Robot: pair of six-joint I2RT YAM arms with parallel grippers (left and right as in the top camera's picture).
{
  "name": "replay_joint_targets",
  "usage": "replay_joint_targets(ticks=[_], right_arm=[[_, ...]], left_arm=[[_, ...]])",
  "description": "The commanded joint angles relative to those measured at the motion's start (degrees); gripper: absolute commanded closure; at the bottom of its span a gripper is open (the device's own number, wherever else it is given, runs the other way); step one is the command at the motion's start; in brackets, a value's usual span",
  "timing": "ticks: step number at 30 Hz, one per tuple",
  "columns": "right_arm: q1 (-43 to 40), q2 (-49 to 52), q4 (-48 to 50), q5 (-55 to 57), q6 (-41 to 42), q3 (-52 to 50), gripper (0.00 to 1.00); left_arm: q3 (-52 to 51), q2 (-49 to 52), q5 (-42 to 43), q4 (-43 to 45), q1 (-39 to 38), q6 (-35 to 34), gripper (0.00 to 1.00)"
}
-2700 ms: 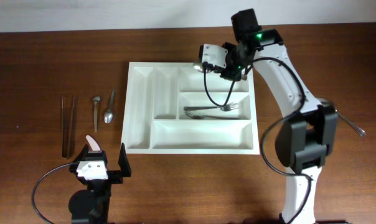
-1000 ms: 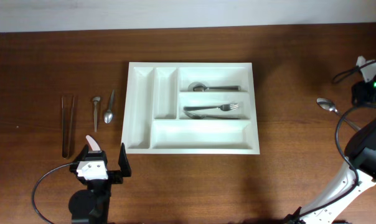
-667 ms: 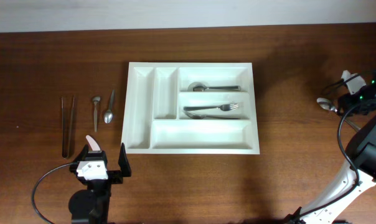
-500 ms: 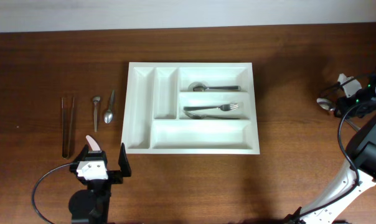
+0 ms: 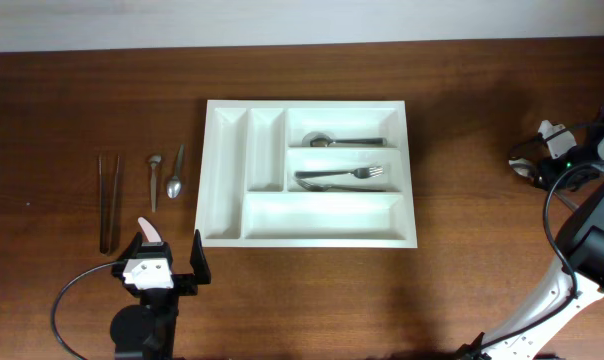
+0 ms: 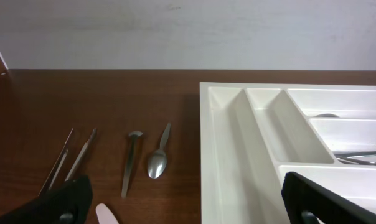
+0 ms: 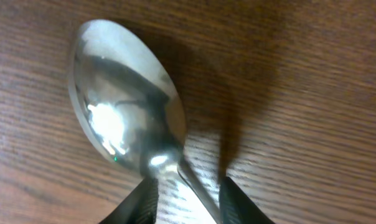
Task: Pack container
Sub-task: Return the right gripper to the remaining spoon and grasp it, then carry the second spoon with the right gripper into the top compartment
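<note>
The container (image 5: 211, 170), a white five-compartment tray, lies mid-table, and its left end fills the right of the left wrist view (image 6: 225, 155). A spoon (image 5: 344, 141) rests in its top long compartment and forks (image 5: 342, 178) in the middle one. At the far right edge my right gripper (image 5: 530, 165) is down on the table over a loose spoon (image 7: 126, 124). Its jaws (image 7: 190, 185) straddle the spoon's neck, still apart from it on both sides. My left gripper (image 5: 167, 262) stands wide open near the front left, holding nothing (image 6: 188, 211).
Left of the tray lie a pair of dark tongs (image 5: 108, 200), a small metal piece (image 5: 154, 180) and a small spoon (image 5: 176, 175); all three also show in the left wrist view. The right arm's base is at the near edge, right of centre.
The right arm left the tray, swung out to the far right and came down over the loose spoon; its jaws have narrowed around the spoon's neck. The left arm has not moved.
</note>
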Motion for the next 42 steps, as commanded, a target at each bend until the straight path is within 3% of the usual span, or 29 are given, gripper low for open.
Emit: replay_joint_targets(ticks=[1, 4, 9, 18, 30, 42], right_arm=[[0.44, 0.94, 1.14, -2.45, 0.28, -2.29, 0.71], [0.66, 0.94, 1.88, -2.51, 0.28, -3.69, 0.74], [1.11, 0.94, 2.29, -5.27, 0.33, -4.17, 0.96], [6.27, 0.59, 2.23, -7.87, 5.51, -0.37, 0.96], [22.21, -0.79, 0.35, -12.52, 5.44, 21.42, 0.96], [43.85, -0.72, 0.52, -11.30, -5.38, 24.72, 0.96]], left_arm=[[-0.66, -0.50, 0.61, 0.17, -0.22, 0.09, 0.01], [-0.66, -0.50, 0.61, 0.17, -0.22, 0.09, 0.01], [-0.66, -0.50, 0.61, 0.17, -0.22, 0.09, 0.01], [-0.66, -0.50, 0.61, 0.17, -0.22, 0.09, 0.01], [-0.66, -0.50, 0.61, 0.17, -0.22, 0.09, 0.01], [-0.66, -0.50, 0.61, 0.17, -0.22, 0.09, 0.01]])
